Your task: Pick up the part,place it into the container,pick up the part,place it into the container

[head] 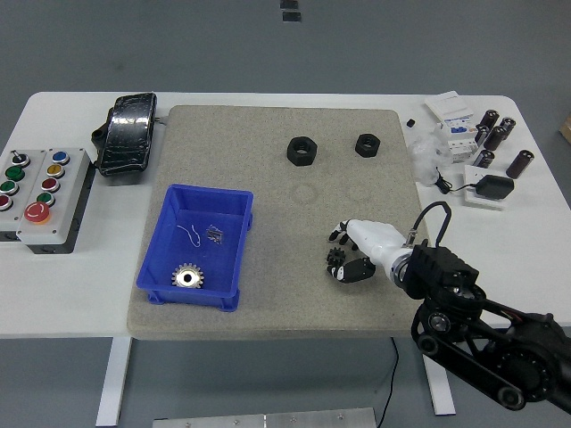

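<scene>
One view, from the head: the right hand (355, 252) reaches in from 4 o'clock, its fingers (360, 270) spread and curling around the small black gear (335, 259) on the grey mat (277, 178), not clearly gripping it. At 9 o'clock of the gear sits the blue bin (234, 252), holding a silver gear (187, 276). Two black nuts (302, 150) lie at 12 o'clock on the tabletop (53, 294).

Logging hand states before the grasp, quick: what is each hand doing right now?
Left hand: not in view.
Right hand: fingers open around the small black gear on the mat, not yet closed on it.
</scene>
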